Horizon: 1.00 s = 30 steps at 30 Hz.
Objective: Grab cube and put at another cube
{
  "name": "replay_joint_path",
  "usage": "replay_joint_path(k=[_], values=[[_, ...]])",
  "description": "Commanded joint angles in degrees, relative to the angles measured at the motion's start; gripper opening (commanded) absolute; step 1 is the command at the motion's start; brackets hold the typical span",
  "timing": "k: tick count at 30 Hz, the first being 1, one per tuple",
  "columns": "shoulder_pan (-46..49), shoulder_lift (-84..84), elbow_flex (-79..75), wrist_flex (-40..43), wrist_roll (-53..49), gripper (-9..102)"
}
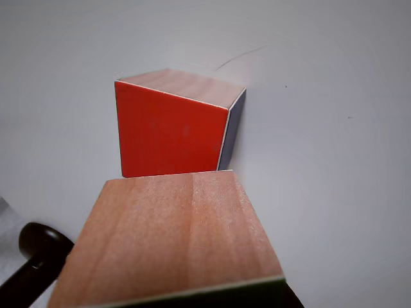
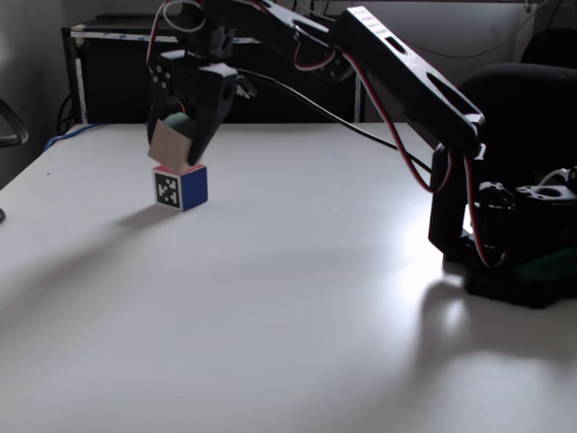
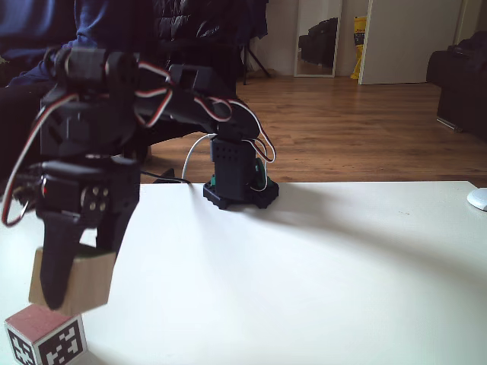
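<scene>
The gripper pinches the cube, tilted, seemingly touching another cube below.

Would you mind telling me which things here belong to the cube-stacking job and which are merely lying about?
Part of the job:
- cube, held tilted in the gripper
- another cube, with a red face, on the table

Just lying about:
- white object at the table's right edge in a fixed view
- black cabinet behind the table
</scene>
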Motion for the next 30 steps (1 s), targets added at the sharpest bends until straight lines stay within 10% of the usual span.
replay_joint_path(k=[1, 30], values=[[0.6, 0.2, -4.3, 0.3, -0.5, 13], [4.0, -4.7, -9.7, 0.3, -1.1, 16]])
